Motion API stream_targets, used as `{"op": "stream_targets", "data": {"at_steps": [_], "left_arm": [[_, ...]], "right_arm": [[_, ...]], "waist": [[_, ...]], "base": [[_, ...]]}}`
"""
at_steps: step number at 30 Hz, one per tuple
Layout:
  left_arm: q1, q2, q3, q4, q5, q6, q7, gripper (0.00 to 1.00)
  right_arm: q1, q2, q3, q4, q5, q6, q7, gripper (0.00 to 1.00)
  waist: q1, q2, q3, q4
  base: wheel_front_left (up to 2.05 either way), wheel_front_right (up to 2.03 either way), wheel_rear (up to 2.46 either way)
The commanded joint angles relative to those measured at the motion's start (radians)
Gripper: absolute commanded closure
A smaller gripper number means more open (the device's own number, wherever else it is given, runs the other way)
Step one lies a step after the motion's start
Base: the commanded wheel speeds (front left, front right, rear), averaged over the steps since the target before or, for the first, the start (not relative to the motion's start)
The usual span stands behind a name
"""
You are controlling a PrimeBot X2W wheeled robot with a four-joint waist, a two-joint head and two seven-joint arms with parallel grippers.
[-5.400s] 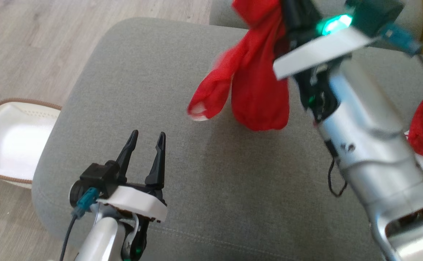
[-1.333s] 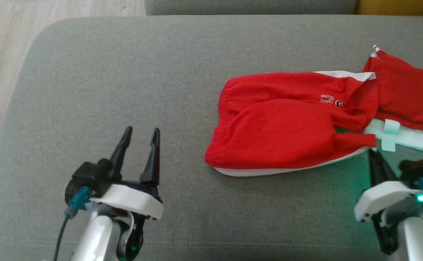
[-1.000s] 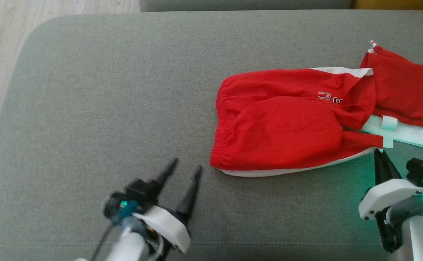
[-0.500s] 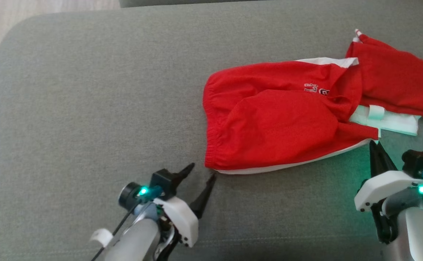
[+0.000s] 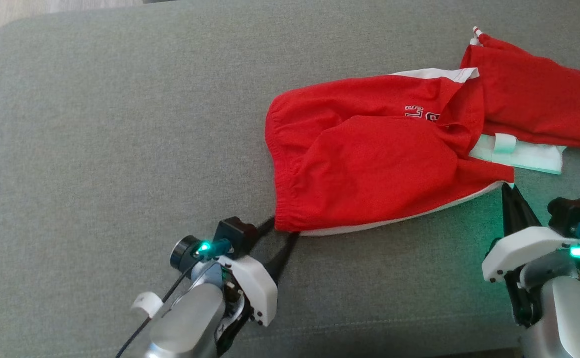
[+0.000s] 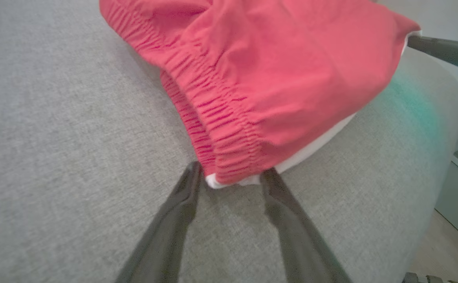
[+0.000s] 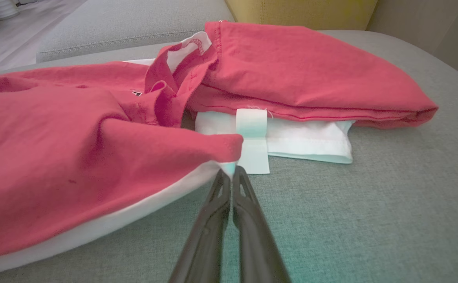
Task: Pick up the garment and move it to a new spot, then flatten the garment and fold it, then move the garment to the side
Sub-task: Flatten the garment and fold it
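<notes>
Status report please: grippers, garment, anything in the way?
Left gripper open around waistband corner. Right gripper shut on red garment hem. Folded clothes touch its right end.

The folded clothes ran off the head view's edge at 3 o'clock, so their far end was cut away. The left wrist view lost the garment at 12 o'clock. Its lettering [image 5: 421, 113] was too small to read. Toward 3 o'clock a white layer [image 5: 529, 158] lay mostly buried under red cloth; whether it belonged to the garment could not be told. At the right gripper [image 7: 231, 173], whether cloth sat between the closed tips was too fine to tell.
</notes>
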Motion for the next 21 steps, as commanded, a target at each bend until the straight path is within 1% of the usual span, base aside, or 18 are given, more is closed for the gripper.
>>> {"op": "stream_targets", "data": {"at_steps": [1, 2, 5, 12, 16, 21], "left_arm": [[-0.036, 0.011, 0.015, -0.017, -0.01, -0.006, -0.012, 0.97], [-0.037, 0.012, 0.007, -0.016, -0.013, -0.006, -0.012, 1.0], [-0.037, 0.019, 0.001, -0.03, -0.024, -0.006, -0.013, 1.0], [-0.011, 0.058, 0.063, -0.136, -0.013, -0.001, -0.013, 1.0], [-0.037, 0.107, 0.099, -0.225, 0.014, 0.012, -0.013, 1.0], [-0.143, 0.182, 0.139, -0.361, 0.047, 0.028, 0.009, 1.0]], "right_arm": [[-0.028, -0.006, 0.023, -0.031, 0.002, 0.007, -0.01, 1.0], [-0.027, -0.006, 0.022, -0.03, 0.002, 0.007, -0.01, 1.0], [-0.028, -0.006, 0.019, -0.03, 0.003, 0.007, -0.013, 1.0], [-0.036, -0.006, 0.033, -0.059, 0.012, 0.007, -0.045, 1.0], [-0.072, -0.006, 0.047, -0.116, 0.019, 0.007, -0.058, 1.0], [-0.171, -0.006, 0.065, -0.224, 0.013, 0.007, -0.052, 1.0]], "waist": [[0.0, 0.0, -0.002, 0.001], [0.0, 0.0, -0.004, 0.001], [0.0, 0.0, -0.013, 0.007], [0.0, 0.0, -0.062, 0.038], [0.0, 0.0, -0.101, 0.051], [0.0, 0.0, -0.15, 0.058]], "base": [[0.0, 0.0, 0.0], [0.0, 0.0, 0.0], [0.0, 0.0, 0.0], [0.0, 0.0, 0.0], [0.0, 0.0, 0.0], [0.0, 0.0, 0.0]]}}
